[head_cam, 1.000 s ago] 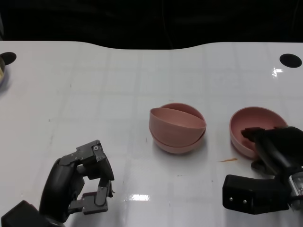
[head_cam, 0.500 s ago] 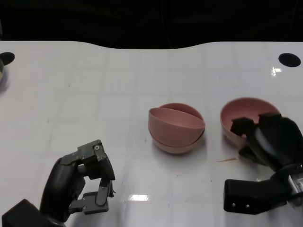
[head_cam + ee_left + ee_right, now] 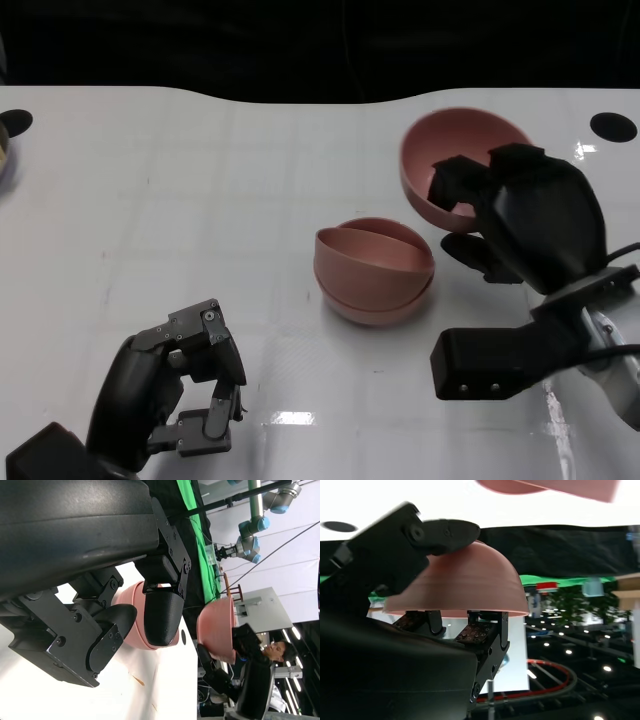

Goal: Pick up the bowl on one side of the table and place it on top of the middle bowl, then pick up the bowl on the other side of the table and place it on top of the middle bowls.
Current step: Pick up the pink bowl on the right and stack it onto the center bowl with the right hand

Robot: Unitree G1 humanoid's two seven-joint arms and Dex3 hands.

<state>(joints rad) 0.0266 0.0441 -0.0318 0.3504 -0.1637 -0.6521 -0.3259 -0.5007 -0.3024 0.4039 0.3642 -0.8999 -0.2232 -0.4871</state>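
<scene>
My right hand point(image 3: 530, 215) holds a pink bowl point(image 3: 452, 160) by its rim, lifted above the table and tilted, up and to the right of the middle stack. In the right wrist view that bowl point(image 3: 465, 585) sits between the fingers point(image 3: 427, 535). Two pink bowls, one nested askew in the other, form the middle stack point(image 3: 375, 270) on the white table point(image 3: 200, 200). At the lower left my left hand point(image 3: 170, 395) rests low with its fingers curled in on nothing. The left wrist view shows those fingers point(image 3: 155, 615), the stack point(image 3: 135, 615) and the lifted bowl point(image 3: 217, 627).
A black round hole point(image 3: 613, 127) marks the table's far right and another point(image 3: 17, 123) its far left, beside a partly visible dish point(image 3: 5, 155) at the left edge. A person point(image 3: 275, 652) shows in the left wrist view beyond the table.
My right hand has lifted the right-side bowl off the table and carried it up and leftward toward the middle stack. The left hand has stayed in place.
</scene>
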